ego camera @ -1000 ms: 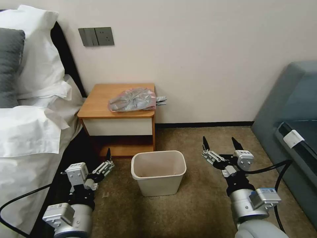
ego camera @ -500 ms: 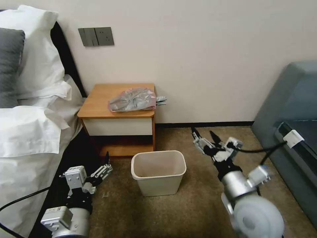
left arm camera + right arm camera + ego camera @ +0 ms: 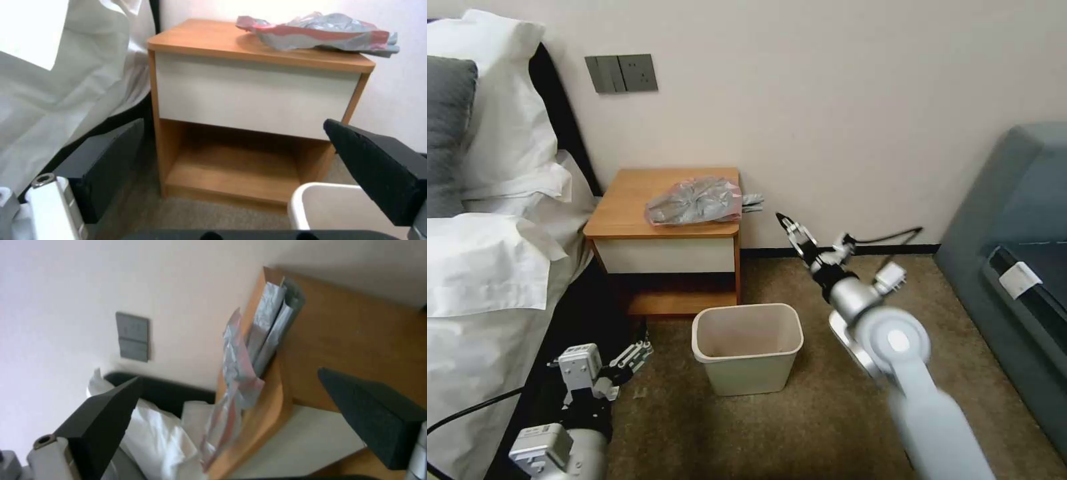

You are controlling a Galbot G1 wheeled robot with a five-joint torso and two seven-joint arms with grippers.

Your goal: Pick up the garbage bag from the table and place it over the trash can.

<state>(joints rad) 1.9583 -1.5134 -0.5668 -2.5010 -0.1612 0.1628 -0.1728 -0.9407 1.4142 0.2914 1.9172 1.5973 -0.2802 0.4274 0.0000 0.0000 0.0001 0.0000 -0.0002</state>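
We see the garbage bag [image 3: 695, 201] lying crumpled on the counter [image 3: 627, 213] — toward its right side, with one corner hanging past the edge by the wall. The trash can [image 3: 747, 348] stands on the carpet in front of the counter, lower than its top. The right hand [image 3: 792, 230] is raised just to the right of the counter, near the bag's height, its fingers spread wide and holding nothing. The left hand [image 3: 637, 350] sits low beside the bed — also wide, also holding nothing.
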